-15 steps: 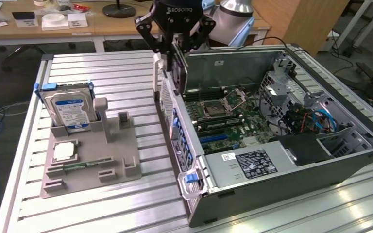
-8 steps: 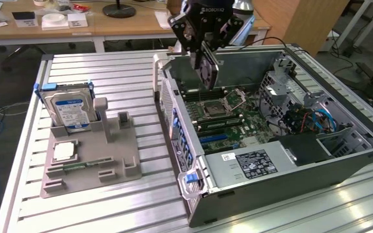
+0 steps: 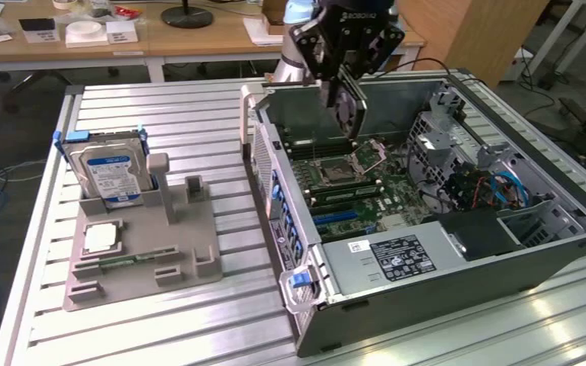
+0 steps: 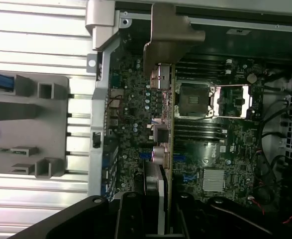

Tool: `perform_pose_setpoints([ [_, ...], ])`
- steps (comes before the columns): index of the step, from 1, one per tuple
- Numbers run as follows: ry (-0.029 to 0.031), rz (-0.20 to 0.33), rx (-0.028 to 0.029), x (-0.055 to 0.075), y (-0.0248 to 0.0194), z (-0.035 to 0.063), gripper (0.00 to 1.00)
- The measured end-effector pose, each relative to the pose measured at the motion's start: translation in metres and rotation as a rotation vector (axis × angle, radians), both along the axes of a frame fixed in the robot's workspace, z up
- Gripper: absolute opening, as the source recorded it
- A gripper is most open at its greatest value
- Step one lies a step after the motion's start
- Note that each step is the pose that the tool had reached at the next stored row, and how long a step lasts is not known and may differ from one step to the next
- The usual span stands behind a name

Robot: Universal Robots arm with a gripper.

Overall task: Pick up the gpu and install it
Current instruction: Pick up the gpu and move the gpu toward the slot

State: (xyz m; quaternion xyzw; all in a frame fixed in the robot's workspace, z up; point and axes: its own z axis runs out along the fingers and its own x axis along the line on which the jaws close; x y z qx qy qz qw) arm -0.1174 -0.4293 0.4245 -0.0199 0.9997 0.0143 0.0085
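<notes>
We see the gripper [image 3: 340, 82] clamped on the gpu [image 3: 352, 114], holding the card on edge over the open case [image 3: 456, 252], above the motherboard [image 3: 359, 191]. From the wrist we look along the card's thin edge, with its silver bracket [image 4: 170, 40] at one end and the CPU socket [image 4: 195, 99] just beside it. The hard drive [image 3: 107, 171] stands in the grey holder [image 3: 171, 252] on the table [image 3: 171, 114], well apart from the case.
</notes>
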Motion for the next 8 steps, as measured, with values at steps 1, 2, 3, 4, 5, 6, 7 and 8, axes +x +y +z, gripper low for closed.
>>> perform_pose_setpoints([
  [1, 0.0, 0.0, 0.0, 0.004, 0.0, 0.0, 0.28],
  [2, 0.0, 0.0, -0.0001, 0.008, 0.0, 0.0, 0.28],
  [3, 0.0, 0.0, 0.0, 0.012, 0.0, 0.0, 0.28],
  [4, 0.0, 0.0, 0.0, 0.016, 0.0, 0.0, 0.28],
  [5, 0.0, 0.0, 0.0, 0.02, 0.0, 0.0, 0.28],
  [6, 0.0, 0.0, 0.0, 0.024, 0.0, 0.0, 0.28],
  [7, -0.0001, 0.0, 0.0001, 0.028, 0.0, -0.0001, 0.28],
  [8, 0.0, 0.0, 0.0, 0.032, 0.0, 0.0, 0.28],
])
